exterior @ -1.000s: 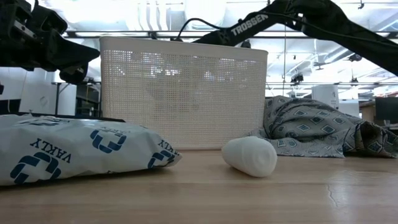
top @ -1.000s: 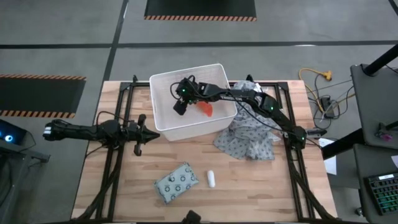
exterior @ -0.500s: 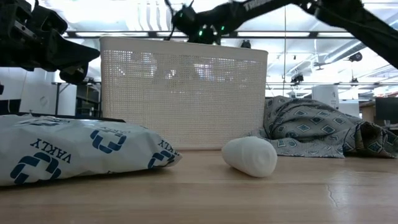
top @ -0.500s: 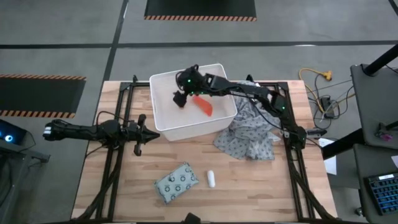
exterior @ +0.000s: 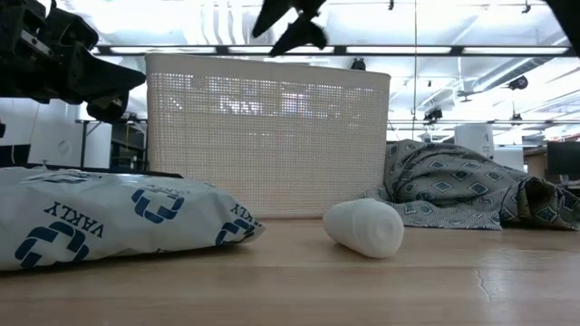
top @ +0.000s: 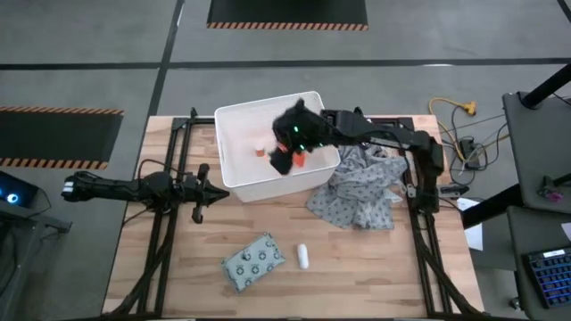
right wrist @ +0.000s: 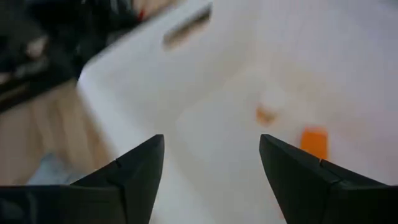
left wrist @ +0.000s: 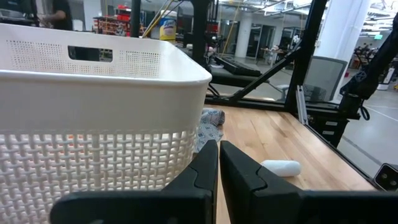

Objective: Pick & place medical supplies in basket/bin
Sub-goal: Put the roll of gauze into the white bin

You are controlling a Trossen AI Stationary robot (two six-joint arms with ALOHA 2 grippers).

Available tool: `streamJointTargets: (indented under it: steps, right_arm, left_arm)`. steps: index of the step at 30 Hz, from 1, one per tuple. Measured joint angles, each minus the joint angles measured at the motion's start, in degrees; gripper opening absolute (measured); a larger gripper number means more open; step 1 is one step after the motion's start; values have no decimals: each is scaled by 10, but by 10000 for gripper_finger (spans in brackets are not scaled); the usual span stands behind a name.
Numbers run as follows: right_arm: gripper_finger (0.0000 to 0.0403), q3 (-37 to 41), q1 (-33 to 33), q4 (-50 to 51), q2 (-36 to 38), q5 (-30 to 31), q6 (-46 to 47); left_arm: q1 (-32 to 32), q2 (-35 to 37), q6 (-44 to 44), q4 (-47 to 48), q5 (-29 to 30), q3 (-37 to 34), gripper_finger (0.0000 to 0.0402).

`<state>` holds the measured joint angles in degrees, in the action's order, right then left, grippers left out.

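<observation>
The white perforated bin [top: 234,169] stands on the table's far half. On its floor lie the orange-red tapered piece [right wrist: 314,142] and a small pale round cap [right wrist: 268,111]. My right gripper [top: 283,159] hangs open above the bin [exterior: 267,136], clear of its rim [exterior: 290,20], touching nothing. The white cylinder [top: 303,256] and the teal-grey dotted packet [top: 254,260] lie flat on the near part of the table. My left gripper [top: 214,191] waits shut at the bin's left near corner.
The grey patterned cloth [top: 361,189] is heaped against the bin's right side, under my right arm. Black frame rails [top: 169,223] run along the table's left and right sides. In the low view the packet [exterior: 118,222] and the cylinder [exterior: 364,226] lie in front of the bin.
My right gripper has risen out of the bin, from below its rim to well above it, and moved toward the table's near right. The orange-red piece has stayed on the bin's floor. The small cap now shows where the gripper was.
</observation>
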<state>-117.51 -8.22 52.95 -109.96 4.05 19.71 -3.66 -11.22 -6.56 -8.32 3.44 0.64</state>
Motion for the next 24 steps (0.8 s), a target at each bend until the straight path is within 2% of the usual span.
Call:
streamJointTargets:
  steps: [11,17,24]
  right_arm:
    - [257,5,124,183,5,4,145]
    - [300,37,156,201,-17,9,235]
    - [353,122,176,199,-23,5,324]
  left_arm:
    - [0,0,0,0,0,0,0]
    - [0,0,0,0,0,0,0]
    - [0,0,0,0,0,0,0]
